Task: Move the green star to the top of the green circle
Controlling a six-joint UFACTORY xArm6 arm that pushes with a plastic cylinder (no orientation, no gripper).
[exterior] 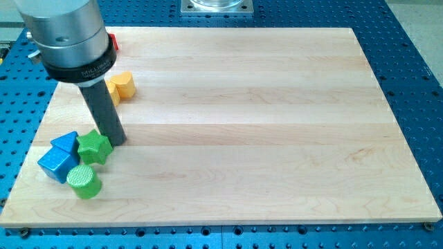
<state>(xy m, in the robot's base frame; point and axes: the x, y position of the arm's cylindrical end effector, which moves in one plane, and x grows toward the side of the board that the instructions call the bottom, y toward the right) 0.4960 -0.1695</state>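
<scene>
The green star (93,146) lies near the view's left edge of the wooden board (277,124), just above the green circle (84,181). My tip (117,142) stands right next to the star, on its right side, touching or nearly touching it. The star also touches the blue blocks on its left. The green circle is a short cylinder below and slightly left of the star, with a small gap or light contact between them.
A blue triangle (66,143) and a blue cube (58,164) sit left of the star. A yellow block (122,86) lies above my tip. A red block (115,41) peeks out behind the arm at the top left.
</scene>
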